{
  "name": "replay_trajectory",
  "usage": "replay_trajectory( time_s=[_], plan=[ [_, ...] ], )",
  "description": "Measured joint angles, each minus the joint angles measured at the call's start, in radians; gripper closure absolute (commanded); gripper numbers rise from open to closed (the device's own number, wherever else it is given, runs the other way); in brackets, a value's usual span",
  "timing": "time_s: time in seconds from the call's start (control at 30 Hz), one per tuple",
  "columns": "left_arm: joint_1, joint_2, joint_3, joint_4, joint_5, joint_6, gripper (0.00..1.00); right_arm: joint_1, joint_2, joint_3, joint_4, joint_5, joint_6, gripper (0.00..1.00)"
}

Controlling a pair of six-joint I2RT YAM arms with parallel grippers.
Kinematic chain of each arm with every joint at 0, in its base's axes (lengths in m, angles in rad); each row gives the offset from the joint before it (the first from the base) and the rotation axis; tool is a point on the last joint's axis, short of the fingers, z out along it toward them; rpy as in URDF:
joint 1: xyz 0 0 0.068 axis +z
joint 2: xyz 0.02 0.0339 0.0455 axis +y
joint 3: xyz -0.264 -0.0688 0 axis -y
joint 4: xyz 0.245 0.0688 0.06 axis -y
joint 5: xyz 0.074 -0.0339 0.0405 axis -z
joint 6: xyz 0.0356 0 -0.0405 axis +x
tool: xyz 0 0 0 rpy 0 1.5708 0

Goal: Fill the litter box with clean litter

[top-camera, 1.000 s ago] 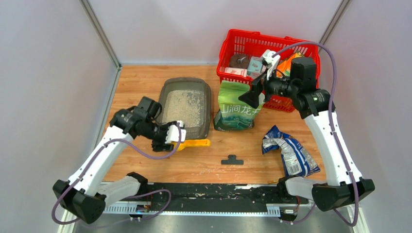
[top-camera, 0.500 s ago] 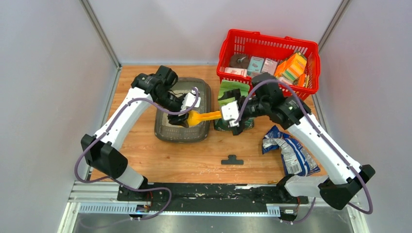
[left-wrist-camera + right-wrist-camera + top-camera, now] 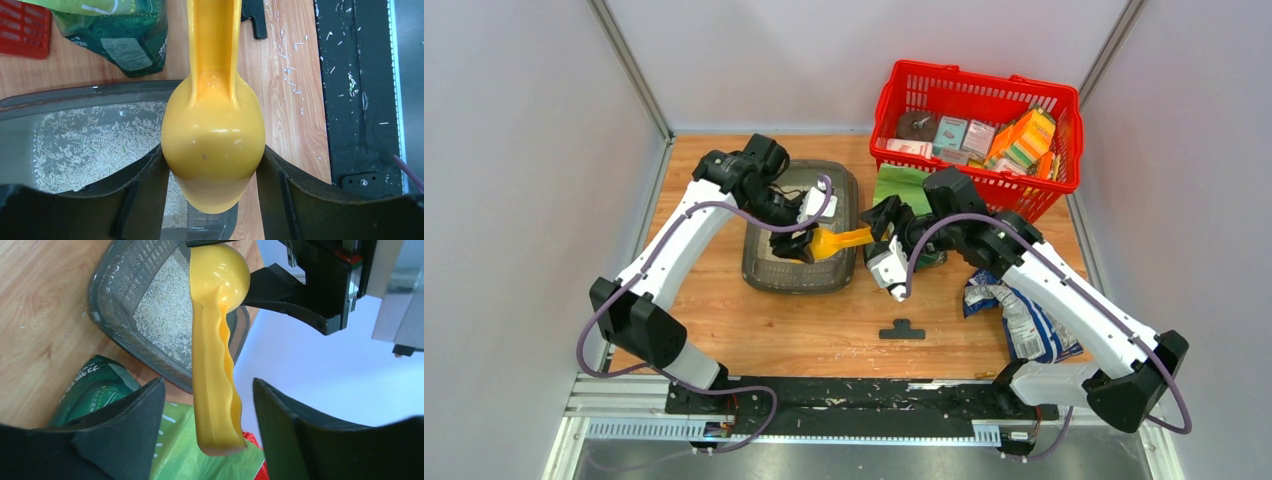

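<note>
Right jaws now hang closer to the worktop's (image 3: 814, 320) near edge, partly open, closing around the scoop's handle. Left jaws squeeze the yellow plastic scoop (image 3: 212, 145) above the grey plastic litter box (image 3: 75, 92).

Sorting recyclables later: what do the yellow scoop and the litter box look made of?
The scoop looks like glossy moulded plastic: smooth, with bright highlights. The litter box seems smoky, probably translucent plastic: thin ribbed wall, rounded moulded rim.

The left gripper (image 3: 212, 157) clamps the yellow scoop (image 3: 212, 115) by its bowl. The right gripper (image 3: 207, 395) is partly open and closing, with the handle between its fingers.
</note>
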Motion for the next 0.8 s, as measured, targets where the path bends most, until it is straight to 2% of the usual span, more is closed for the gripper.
replay_trajectory(
  time_s=[0.13,0.23,0.27,0.3,0.33,0.37,0.4,0.47,0.5,0.57,0.63,0.73,0.8],
  plan=[
    [0.000,0.000,0.000,-0.002,0.003,-0.002,1.00,0.007,-0.009,-0.042,0.047,0.002,-0.057,0.46],
    [0.000,0.000,0.000,-0.004,0.004,-0.004,1.00,0.013,-0.011,-0.048,0.071,0.002,-0.088,0.63],
    [0.000,0.000,0.000,-0.005,0.005,-0.004,1.00,0.014,-0.012,-0.049,0.086,0.002,-0.096,0.75],
    [0.000,0.000,0.000,-0.006,0.006,-0.006,0.98,0.016,-0.013,-0.051,0.097,0.003,-0.102,0.81],
    [0.000,0.000,0.000,-0.006,0.006,-0.006,0.93,0.019,-0.017,-0.056,0.098,0.008,-0.109,0.91],
    [0.003,-0.002,0.000,-0.010,0.007,-0.004,0.83,0.019,-0.021,-0.065,0.072,0.021,-0.117,0.95],
    [0.005,-0.003,0.000,-0.020,0.005,-0.006,0.67,0.019,-0.024,-0.077,0.067,0.022,-0.129,1.00],
    [0.006,0.000,0.000,-0.027,0.004,-0.008,0.56,0.021,-0.023,-0.078,0.068,0.023,-0.138,1.00],
    [0.005,0.000,0.000,-0.027,0.007,-0.008,0.37,0.022,-0.024,-0.076,0.066,0.026,-0.135,1.00],
    [0.005,-0.002,0.000,-0.025,0.009,-0.014,0.34,0.024,-0.020,-0.060,0.046,0.036,-0.101,1.00],
    [0.005,-0.014,-0.001,-0.023,0.011,-0.051,0.17,0.021,-0.012,-0.034,0.019,0.047,-0.051,1.00],
    [0.003,-0.129,-0.085,0.055,-0.011,-0.158,0.15,0.012,0.030,0.074,-0.089,0.051,0.101,1.00],
    [0.003,-0.287,-0.224,0.199,-0.063,-0.237,0.14,0.006,0.059,0.149,-0.153,0.054,0.221,1.00]
  ],
)
